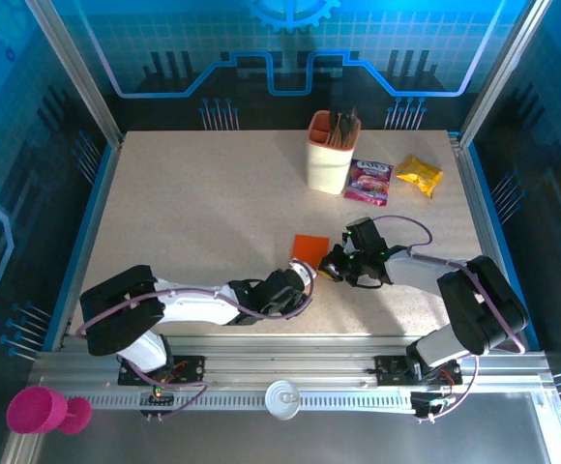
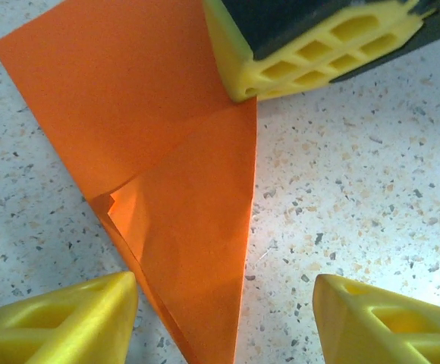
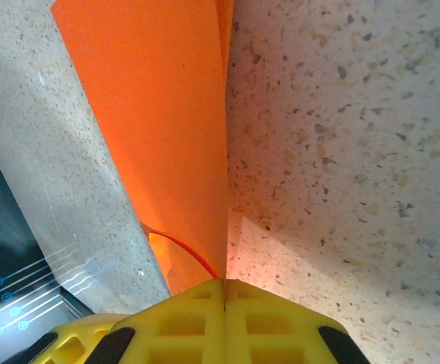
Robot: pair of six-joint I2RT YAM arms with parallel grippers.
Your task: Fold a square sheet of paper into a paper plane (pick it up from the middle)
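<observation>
While my left claw stands wide open, the orange paper lies on the bench. Its sharp tip points back between that claw's fingers, and its length runs away from them. My right claw is squeezed closed, touching the paper's right edge.

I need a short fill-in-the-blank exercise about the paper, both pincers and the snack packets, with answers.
The square sheet of paper is bright ___. The right pincer is ___ on its edge. The left pincer is ___, a finger on each side of the paper's tip. In the top view, the yellow packet lies ___ of the pink packet.
Missing words: orange; shut; open; right.
</observation>
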